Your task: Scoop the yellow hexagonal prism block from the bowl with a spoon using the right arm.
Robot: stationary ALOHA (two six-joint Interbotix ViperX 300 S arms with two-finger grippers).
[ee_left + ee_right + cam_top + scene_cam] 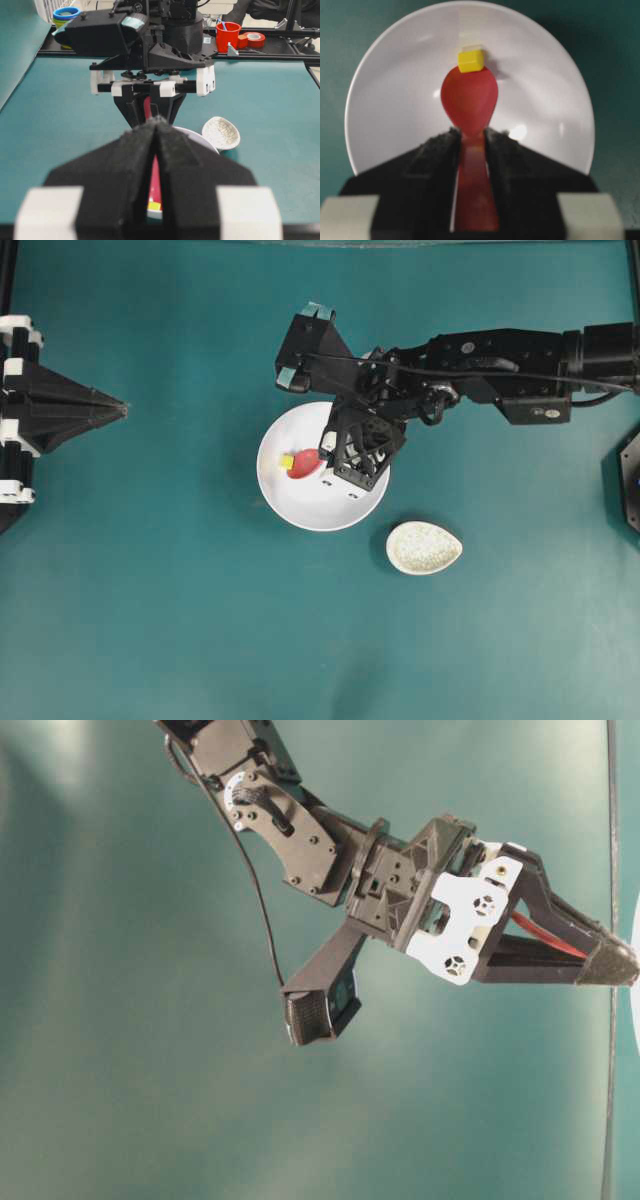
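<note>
The white bowl (300, 508) sits mid-table. My right gripper (335, 462) reaches over it from the right and is shut on the handle of the red spoon (304, 462). In the right wrist view the fingers clamp the handle and the scoop (470, 100) points into the bowl (395, 100). The yellow block (470, 60) sits at the scoop's far tip, touching it; it also shows overhead (287, 460). I cannot tell whether it rests on the scoop. My left gripper (118, 408) is shut and empty at the far left, pointing at the bowl.
A speckled beige spoon rest (424, 547) lies on the teal table just right of and below the bowl. In the left wrist view a red cup (228, 36), tape rolls and a blue ring stand behind the table's far edge.
</note>
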